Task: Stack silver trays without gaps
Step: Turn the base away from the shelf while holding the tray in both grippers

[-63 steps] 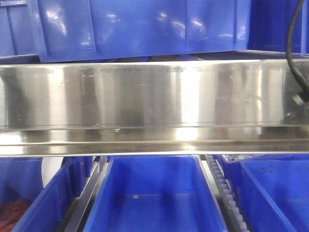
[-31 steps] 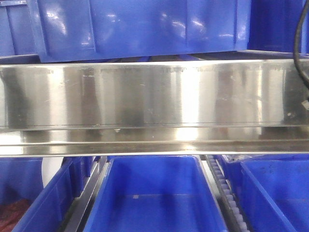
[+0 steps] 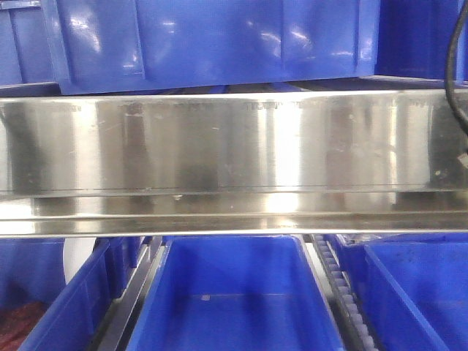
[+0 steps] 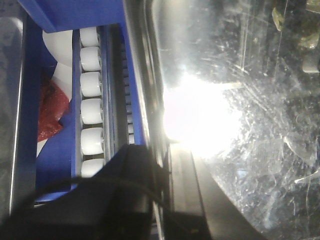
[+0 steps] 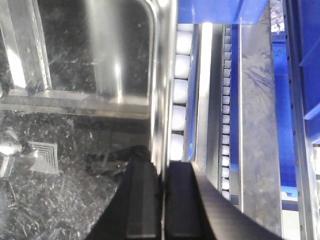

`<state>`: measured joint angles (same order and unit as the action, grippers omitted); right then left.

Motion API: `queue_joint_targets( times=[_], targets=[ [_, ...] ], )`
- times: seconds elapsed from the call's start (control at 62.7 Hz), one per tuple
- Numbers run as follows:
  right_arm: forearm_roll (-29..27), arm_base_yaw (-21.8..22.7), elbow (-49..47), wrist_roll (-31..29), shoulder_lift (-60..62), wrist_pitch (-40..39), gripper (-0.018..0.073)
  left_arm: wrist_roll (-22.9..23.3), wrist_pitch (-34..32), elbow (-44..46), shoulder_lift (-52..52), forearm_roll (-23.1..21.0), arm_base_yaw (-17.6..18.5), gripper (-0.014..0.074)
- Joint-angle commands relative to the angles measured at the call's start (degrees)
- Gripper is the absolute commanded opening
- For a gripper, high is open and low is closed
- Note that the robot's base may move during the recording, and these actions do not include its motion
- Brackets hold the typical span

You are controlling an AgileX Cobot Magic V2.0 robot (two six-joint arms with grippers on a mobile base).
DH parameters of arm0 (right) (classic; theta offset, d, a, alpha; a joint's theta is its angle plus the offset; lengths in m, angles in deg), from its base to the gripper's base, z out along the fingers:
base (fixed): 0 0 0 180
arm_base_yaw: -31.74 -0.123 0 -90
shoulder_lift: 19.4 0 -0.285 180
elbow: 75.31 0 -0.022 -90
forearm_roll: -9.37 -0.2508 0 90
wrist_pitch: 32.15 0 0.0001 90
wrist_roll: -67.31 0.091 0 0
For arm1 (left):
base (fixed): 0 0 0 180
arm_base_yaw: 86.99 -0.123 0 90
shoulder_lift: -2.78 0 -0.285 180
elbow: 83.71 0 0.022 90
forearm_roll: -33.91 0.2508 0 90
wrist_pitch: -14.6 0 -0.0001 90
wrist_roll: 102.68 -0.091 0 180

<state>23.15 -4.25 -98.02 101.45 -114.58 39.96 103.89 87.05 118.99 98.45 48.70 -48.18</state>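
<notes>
A silver tray (image 4: 260,150) with a scratched, shiny floor and strong glare fills the left wrist view. My left gripper (image 4: 162,192) is shut on its out-turned rim, one finger (image 4: 132,175) outside and the other inside the tray. The right wrist view shows the silver tray (image 5: 75,180) from the other side. My right gripper (image 5: 162,200) is shut on its rim (image 5: 161,90), one finger on each side. No gripper shows in the front view.
A long stainless rail (image 3: 219,146) crosses the front view. Blue bins stand above (image 3: 212,40) and below (image 3: 234,292) it. A black cable (image 3: 457,73) hangs at the right. White rollers (image 4: 91,110) and a red item (image 4: 52,107) lie beside the tray.
The black cable at the right edge of the front view has swung further right and its connector has partly left the frame. The rail and bins have not moved.
</notes>
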Motion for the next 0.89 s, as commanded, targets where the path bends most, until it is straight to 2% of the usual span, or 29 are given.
queue_joint_targets(
  times=[0.0,0.878],
  targets=[
    [-3.6,-1.1,-2.8,-0.5,2.4,-2.2,0.0056,-1.8,2.4,1.6,-1.9,-5.5,1.9,-0.0048],
    [-3.6,-1.1,-2.8,-0.5,2.4,-2.2,0.0056,-1.8,2.4,1.6,-1.9,-5.5,1.9,-0.0048]
  ],
)
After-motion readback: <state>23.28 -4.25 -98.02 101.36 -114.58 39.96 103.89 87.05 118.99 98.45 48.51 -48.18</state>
